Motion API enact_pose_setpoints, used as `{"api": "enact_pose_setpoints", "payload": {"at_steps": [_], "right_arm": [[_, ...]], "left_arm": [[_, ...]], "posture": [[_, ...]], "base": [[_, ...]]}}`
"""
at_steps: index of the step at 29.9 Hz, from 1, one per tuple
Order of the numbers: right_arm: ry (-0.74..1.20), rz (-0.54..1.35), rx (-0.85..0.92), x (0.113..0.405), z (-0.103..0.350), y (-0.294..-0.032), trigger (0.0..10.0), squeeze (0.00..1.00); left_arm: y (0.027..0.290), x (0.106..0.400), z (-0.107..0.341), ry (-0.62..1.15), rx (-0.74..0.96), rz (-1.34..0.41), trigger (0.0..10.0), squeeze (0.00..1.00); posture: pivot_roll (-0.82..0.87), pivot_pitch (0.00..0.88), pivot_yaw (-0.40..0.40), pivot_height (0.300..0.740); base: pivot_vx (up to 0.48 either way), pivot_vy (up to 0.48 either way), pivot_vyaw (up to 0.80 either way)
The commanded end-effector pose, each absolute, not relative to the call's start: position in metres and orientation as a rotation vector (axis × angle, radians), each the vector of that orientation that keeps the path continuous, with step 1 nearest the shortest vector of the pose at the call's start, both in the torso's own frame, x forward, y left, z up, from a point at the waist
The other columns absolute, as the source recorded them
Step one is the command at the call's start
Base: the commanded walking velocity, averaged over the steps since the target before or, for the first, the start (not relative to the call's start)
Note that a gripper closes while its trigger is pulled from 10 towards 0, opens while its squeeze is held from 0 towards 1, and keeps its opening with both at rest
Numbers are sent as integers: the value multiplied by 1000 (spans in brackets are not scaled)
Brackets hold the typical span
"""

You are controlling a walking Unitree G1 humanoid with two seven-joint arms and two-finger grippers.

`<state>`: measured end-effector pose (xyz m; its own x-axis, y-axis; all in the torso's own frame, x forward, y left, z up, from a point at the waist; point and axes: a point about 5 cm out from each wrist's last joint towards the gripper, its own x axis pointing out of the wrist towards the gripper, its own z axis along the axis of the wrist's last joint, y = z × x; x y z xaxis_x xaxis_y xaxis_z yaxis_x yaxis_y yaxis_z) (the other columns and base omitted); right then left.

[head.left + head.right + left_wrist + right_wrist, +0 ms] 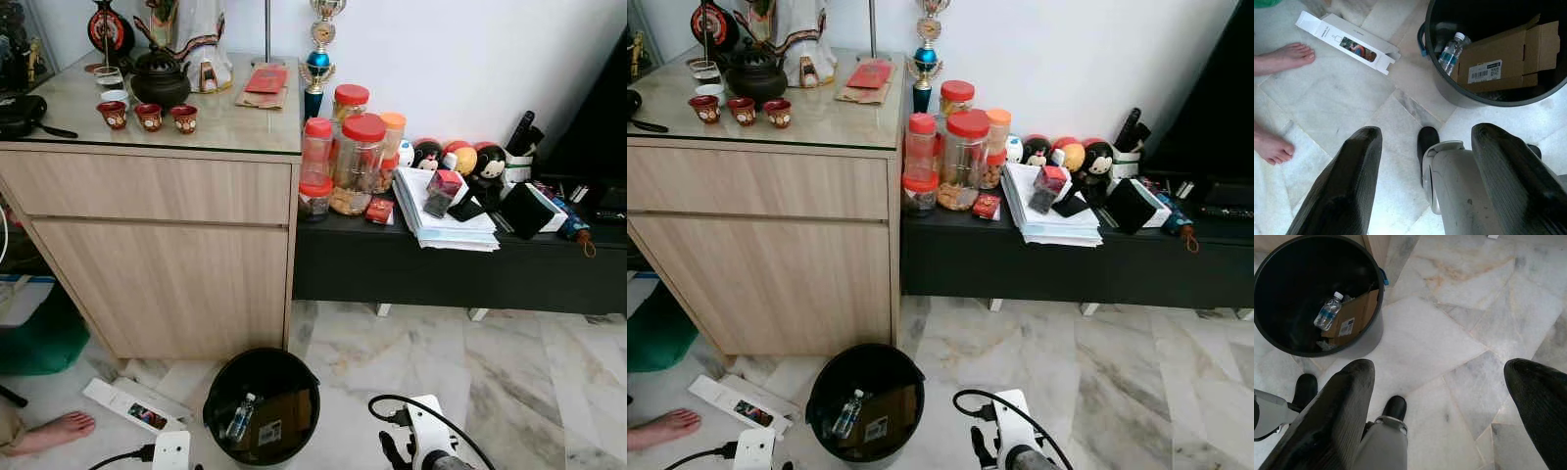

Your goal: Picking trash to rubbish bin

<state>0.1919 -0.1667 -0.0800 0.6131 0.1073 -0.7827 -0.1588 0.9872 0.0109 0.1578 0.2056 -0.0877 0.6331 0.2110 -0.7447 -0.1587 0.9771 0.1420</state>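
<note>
The black rubbish bin [261,403] stands on the marble floor [470,382] in front of the wooden cabinet [157,245]. Inside it lie a plastic water bottle [1450,51] and a cardboard box [1508,61]. A white carton [1347,41] lies on the floor beside the bin, near a person's bare foot [1283,58]. The left gripper [1425,161] and the right gripper [1449,396] hang low over the floor, fingers apart and empty.

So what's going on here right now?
Both end effectors are open and empty, hanging low over the marble floor. The black bin stands in front of the wooden cabinet and already holds a water bottle and a cardboard box. A white box lies on the floor beside it, near a person's bare foot.
</note>
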Motion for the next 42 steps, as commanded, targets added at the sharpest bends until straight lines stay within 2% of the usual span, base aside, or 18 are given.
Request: {"api": "enact_pose_setpoints", "payload": {"at_steps": [1,11,20,42], "right_arm": [[886,143,-65,199,-76,-169,10000,0],[879,149,-61,201,-75,-167,10000,0],[883,147,-64,199,-76,-168,10000,0],[879,158,-65,200,-76,-168,10000,0]], "left_arm": [[204,157,-89,875,48,209,10000,0],[201,162,-88,873,48,193,10000,0],[200,154,-91,894,41,194,10000,0],[197,151,-93,904,33,193,10000,0]], "posture": [[55,0,-103,740],[56,0,-104,740],[56,0,-104,740],[52,0,-111,740]], "base": [[0,0,0],[0,0,0],[0,0,0],[-293,0,0]]}}
